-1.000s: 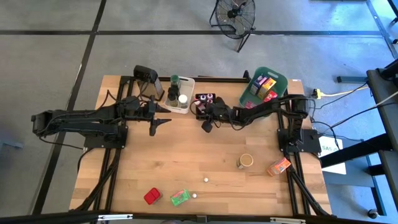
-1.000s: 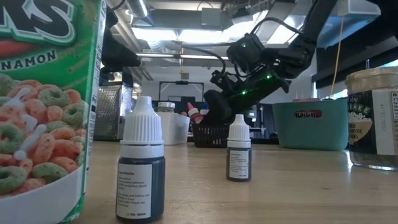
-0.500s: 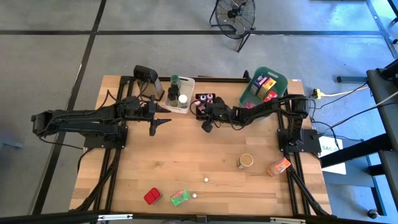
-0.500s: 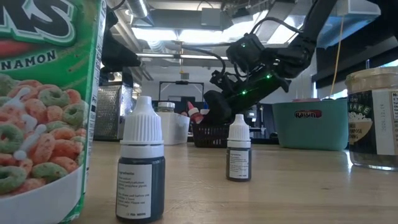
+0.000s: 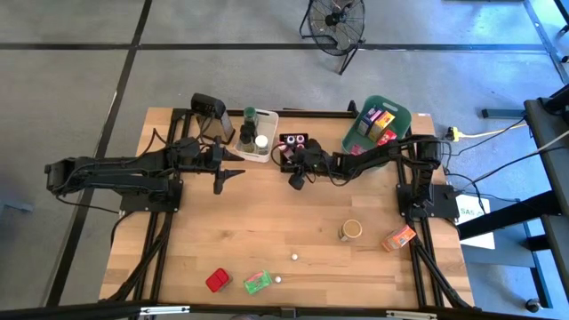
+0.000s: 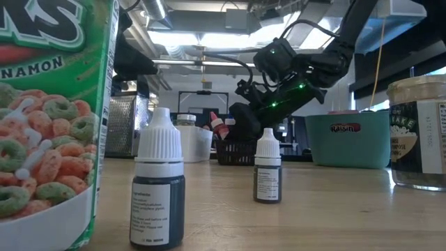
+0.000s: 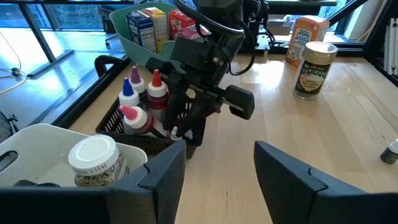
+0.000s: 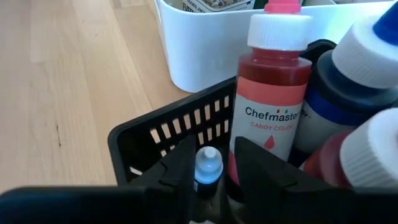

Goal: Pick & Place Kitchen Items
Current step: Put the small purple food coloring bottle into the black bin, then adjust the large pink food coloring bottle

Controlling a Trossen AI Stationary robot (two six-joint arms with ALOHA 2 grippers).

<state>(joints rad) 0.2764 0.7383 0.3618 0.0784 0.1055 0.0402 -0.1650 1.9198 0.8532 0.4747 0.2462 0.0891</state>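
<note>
- The right end effector (image 8: 211,171) is hanging at the corner of the black basket (image 8: 161,140), its fingers slightly apart around a tiny blue-capped bottle (image 8: 208,163) inside the basket, beside a red Chefmaster bottle (image 8: 268,93).
- The left end effector (image 7: 214,171) is waiting with fingers apart near the white bin (image 7: 43,149).
- More items are lying on the table (image 5: 293,213).

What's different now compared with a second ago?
The right gripper, lowered into the black basket, has loosened its fingers around the tiny blue-capped bottle and seems to be letting it go there. The arm itself barely shifted. The left gripper stayed open near the white bin, and the other items kept their places.
</note>
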